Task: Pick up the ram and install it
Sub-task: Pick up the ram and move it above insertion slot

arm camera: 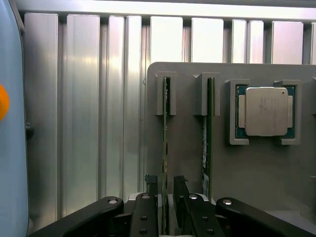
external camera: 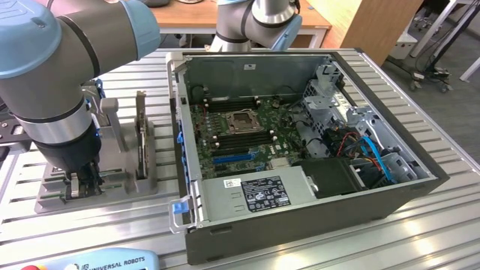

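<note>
The gripper [arm camera: 166,181] has its jaws apart, straddling the ram [arm camera: 165,133], which stands on edge in a grey holder [arm camera: 187,158] at the exterior view's left of the computer [external camera: 300,140]. A clean grip likely needs the stick centred and squeezed squarely.

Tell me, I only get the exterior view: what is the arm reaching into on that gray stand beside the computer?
Observer: The wrist view shows the jaws open astride a ram stick standing on edge in its slot.
Operator: Is it the only one?
Observer: No, a second stick stands in the neighbouring slot.
Operator: Anything else there?
Observer: A square silver processor chip lies in its own holder.
</note>
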Action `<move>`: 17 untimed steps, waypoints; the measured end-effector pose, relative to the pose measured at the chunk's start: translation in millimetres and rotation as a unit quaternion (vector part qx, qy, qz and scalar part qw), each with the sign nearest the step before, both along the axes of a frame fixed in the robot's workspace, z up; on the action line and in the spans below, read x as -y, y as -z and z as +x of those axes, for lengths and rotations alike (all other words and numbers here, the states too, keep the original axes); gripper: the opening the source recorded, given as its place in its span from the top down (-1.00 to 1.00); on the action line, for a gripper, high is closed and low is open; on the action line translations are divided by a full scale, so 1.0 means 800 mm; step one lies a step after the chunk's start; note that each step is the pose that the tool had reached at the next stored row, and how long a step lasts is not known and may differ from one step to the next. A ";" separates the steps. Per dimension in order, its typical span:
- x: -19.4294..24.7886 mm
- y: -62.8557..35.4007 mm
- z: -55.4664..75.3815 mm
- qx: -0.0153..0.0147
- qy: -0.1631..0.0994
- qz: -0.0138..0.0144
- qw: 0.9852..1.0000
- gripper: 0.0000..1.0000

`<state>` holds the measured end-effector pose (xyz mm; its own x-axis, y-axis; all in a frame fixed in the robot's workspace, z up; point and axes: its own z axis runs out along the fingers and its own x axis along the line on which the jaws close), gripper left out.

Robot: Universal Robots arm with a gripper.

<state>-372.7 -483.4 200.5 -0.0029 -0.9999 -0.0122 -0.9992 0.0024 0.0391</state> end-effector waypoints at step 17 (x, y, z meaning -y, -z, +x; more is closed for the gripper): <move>0.0000 0.000 0.000 0.000 0.000 0.000 1.000 0.77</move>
